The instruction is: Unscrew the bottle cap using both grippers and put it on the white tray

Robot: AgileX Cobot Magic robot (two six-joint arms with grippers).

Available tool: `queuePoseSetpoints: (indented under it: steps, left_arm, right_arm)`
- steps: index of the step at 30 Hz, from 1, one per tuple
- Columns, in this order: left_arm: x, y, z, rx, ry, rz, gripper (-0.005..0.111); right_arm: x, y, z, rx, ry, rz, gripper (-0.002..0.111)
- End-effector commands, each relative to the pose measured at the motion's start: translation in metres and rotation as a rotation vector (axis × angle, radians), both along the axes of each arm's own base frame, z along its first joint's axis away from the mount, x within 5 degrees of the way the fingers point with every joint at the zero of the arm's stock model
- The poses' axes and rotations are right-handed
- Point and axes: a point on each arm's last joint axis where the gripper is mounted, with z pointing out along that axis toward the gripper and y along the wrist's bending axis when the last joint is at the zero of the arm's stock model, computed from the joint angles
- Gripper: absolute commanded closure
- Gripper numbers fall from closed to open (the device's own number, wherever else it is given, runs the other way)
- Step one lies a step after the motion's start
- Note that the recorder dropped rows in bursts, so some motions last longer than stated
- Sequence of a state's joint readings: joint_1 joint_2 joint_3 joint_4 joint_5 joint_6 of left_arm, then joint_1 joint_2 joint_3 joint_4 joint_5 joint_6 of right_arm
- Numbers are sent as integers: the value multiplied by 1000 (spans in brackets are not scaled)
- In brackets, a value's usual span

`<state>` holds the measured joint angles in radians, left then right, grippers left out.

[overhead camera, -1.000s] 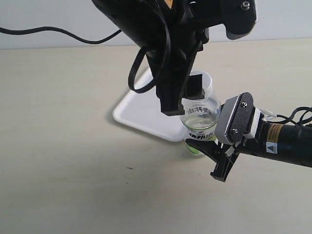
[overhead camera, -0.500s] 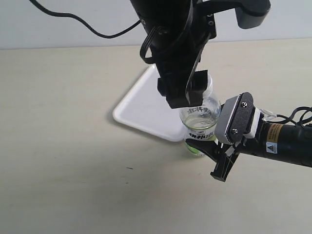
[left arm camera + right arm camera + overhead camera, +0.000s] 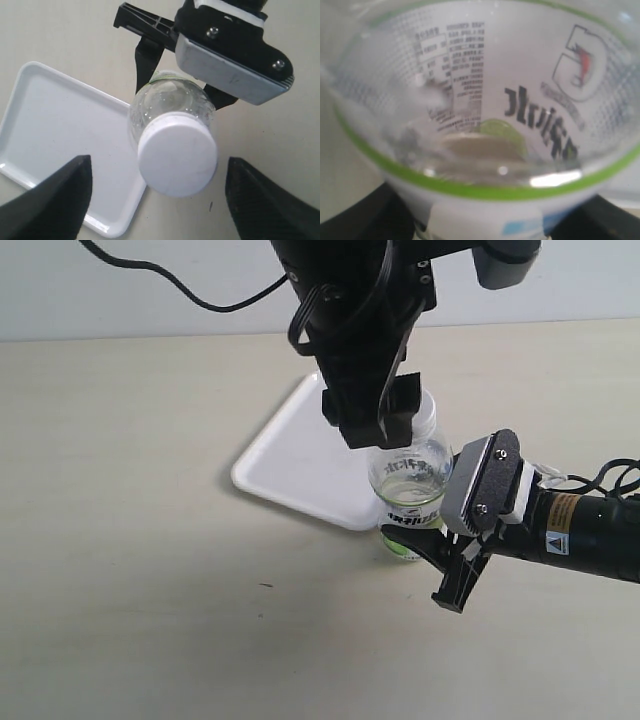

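Note:
The clear bottle (image 3: 408,483) with its green-and-white label stands upright on the table, just off the white tray's (image 3: 295,462) near corner. My right gripper (image 3: 421,532) is shut on the bottle's lower body; the bottle (image 3: 480,100) fills the right wrist view, with dark fingers at its sides. The white bottle cap (image 3: 177,152) sits on the neck. My left gripper (image 3: 372,430) hangs over it, open. Its two black fingers (image 3: 55,200) stand well apart on either side of the cap and do not touch it. In the exterior view the cap (image 3: 427,408) is mostly hidden behind the left gripper.
The tray (image 3: 60,130) lies flat and bare beside the bottle (image 3: 170,100). A black cable (image 3: 180,285) trails from the left arm over the table's far side. The right arm (image 3: 590,530) reaches in low from the right.
The left gripper has turned a little above the bottle, its fingers staying at about the same height and place over the cap. Bottle and right gripper have not moved.

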<state>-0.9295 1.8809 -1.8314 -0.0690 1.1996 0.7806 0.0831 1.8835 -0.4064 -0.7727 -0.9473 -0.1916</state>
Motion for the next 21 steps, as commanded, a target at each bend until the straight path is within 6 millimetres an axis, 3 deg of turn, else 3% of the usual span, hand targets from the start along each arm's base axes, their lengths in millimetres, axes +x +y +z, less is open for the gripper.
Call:
queuePoseSetpoints:
  steps: [1, 11, 21]
  left_arm:
    - [0, -2, 0, -17, 19, 1, 35]
    - [1, -5, -12, 19, 54, -9, 35]
    - [-1, 0, 3, -12, -3, -23, 35]
  right_arm:
    - [-1, -4, -6, -66, 47, -15, 108]
    - [-1, -4, -6, -64, 46, -15, 108]
    - [-1, -4, -6, -60, 50, -18, 108]
